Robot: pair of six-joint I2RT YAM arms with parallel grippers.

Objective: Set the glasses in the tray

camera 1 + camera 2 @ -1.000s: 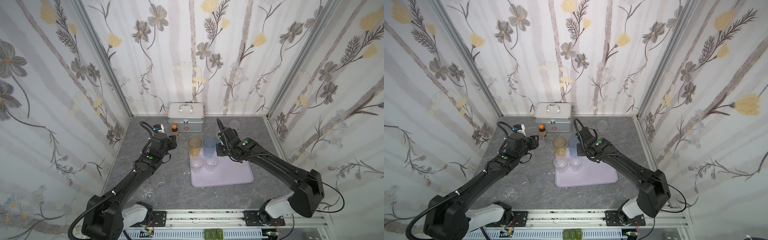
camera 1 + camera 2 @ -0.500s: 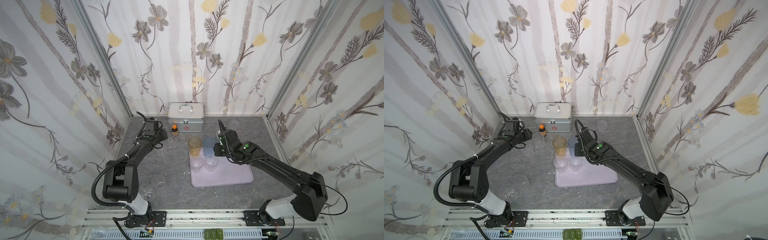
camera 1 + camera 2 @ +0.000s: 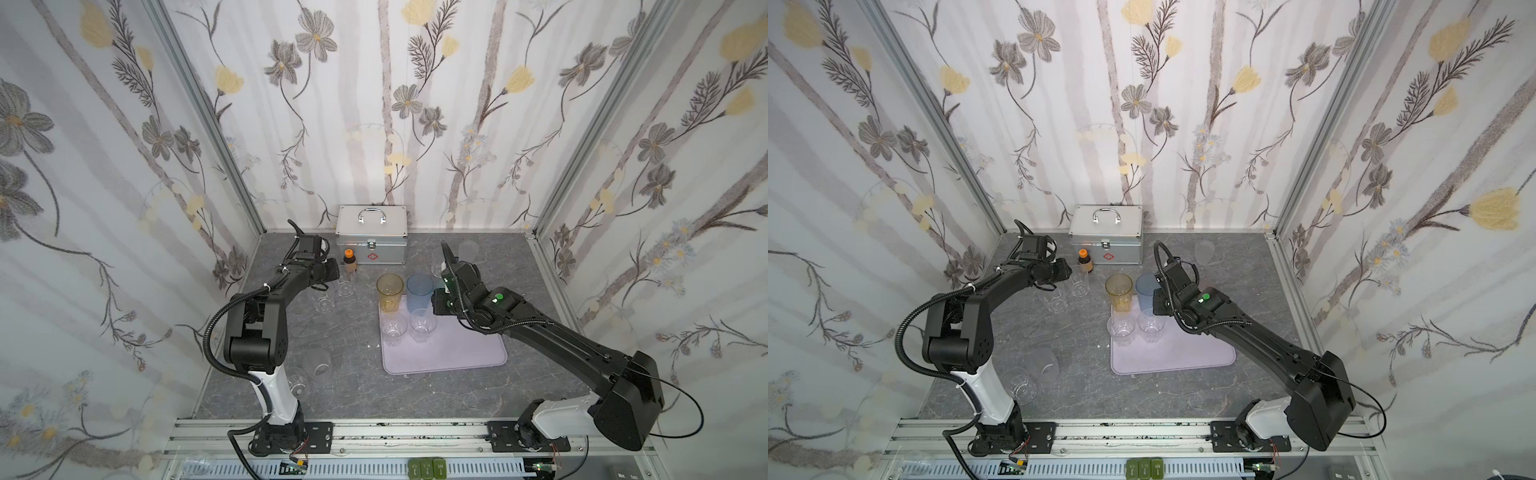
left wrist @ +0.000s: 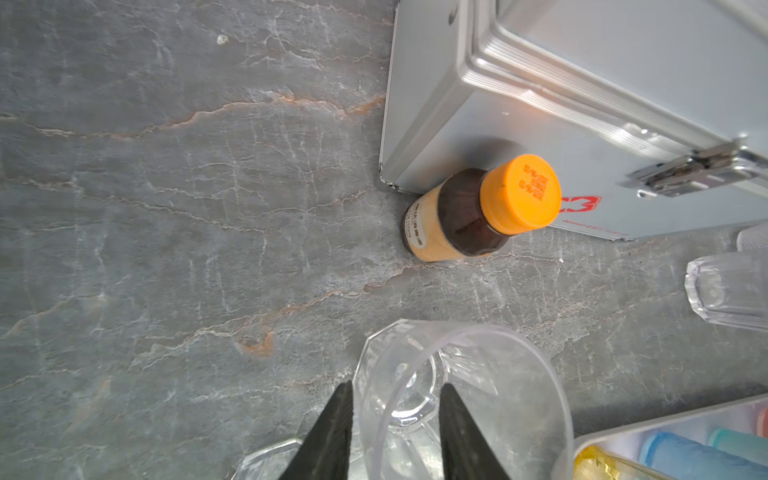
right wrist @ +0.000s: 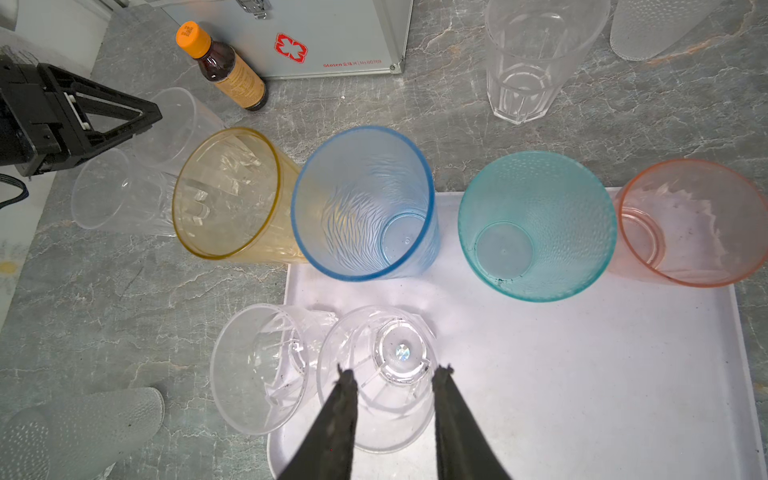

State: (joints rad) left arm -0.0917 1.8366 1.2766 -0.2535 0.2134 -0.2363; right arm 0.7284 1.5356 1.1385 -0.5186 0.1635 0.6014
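The lilac tray (image 3: 457, 353) (image 5: 582, 374) carries two short clear glasses (image 3: 394, 328) (image 3: 422, 326), a blue one (image 5: 365, 203) and a teal one (image 5: 536, 224). An amber glass (image 5: 226, 195) and a pink glass (image 5: 690, 224) stand at its far edge. My right gripper (image 5: 395, 372) hovers open above one clear glass (image 5: 378, 374), holding nothing. My left gripper (image 4: 395, 386) is open by the brown bottle, its fingers straddling the rim of a clear faceted glass (image 4: 478, 374) (image 3: 345, 284), one inside and one outside.
A silver case (image 3: 371, 235) stands at the back wall with the orange-capped bottle (image 3: 349, 261) in front. Loose glasses: a clear one (image 3: 324, 301), two near the left arm's base (image 3: 318, 363) (image 3: 297, 380), and a clear one (image 5: 525, 58) and a lying frosted one (image 5: 652, 25) at the back right.
The left arm folded its elbow back while its gripper settled over the glass by the bottle and its jaws narrowed. The right gripper barely moved.
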